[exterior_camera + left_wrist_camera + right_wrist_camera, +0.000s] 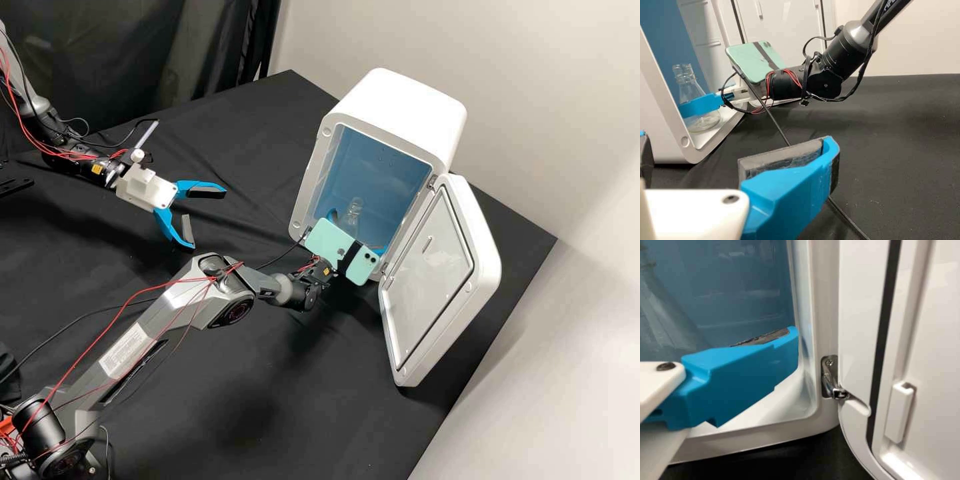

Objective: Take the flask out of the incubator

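The clear glass conical flask (690,97) stands upright, neck up, inside the rounded white, blue-lined incubator (400,107), just beside the right gripper (702,105); I cannot tell how its jaws stand. The left gripper (207,219) has its jaws spread wide, well apart from the flask.

The clear flask (689,92) stood upright inside the white incubator (670,145). The right gripper (700,106) lay across its base, a mint phone (752,60) mounted behind
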`<action>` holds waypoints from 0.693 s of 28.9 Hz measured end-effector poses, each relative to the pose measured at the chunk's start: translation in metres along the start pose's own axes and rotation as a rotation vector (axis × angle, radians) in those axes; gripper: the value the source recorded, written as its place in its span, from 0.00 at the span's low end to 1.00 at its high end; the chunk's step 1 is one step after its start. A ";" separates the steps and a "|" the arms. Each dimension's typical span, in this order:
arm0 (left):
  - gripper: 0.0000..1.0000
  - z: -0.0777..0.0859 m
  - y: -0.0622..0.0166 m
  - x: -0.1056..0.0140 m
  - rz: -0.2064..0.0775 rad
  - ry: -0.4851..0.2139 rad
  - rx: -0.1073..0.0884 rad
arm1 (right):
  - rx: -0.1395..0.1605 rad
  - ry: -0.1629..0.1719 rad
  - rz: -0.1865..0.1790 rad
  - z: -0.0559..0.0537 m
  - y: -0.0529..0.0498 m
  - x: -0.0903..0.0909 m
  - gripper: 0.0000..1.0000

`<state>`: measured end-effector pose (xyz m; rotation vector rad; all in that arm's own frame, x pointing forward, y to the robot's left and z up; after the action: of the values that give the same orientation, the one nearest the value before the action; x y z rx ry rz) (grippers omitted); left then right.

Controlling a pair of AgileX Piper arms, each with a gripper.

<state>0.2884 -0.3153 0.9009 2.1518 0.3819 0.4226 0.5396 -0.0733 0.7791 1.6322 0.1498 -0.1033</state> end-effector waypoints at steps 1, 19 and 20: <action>1.00 0.000 0.0000 0.000 0.000 0.000 0.000 | -0.004 0.003 0.002 -0.001 0.001 0.001 1.00; 1.00 0.000 0.0000 0.000 0.000 0.000 0.000 | -0.008 0.011 0.008 -0.003 0.003 0.002 0.00; 1.00 0.000 0.0000 0.000 0.000 0.000 0.000 | -0.008 0.011 0.008 -0.003 0.003 0.002 0.00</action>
<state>0.2884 -0.3153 0.9009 2.1518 0.3819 0.4226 0.5422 -0.0703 0.7823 1.6258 0.1524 -0.0878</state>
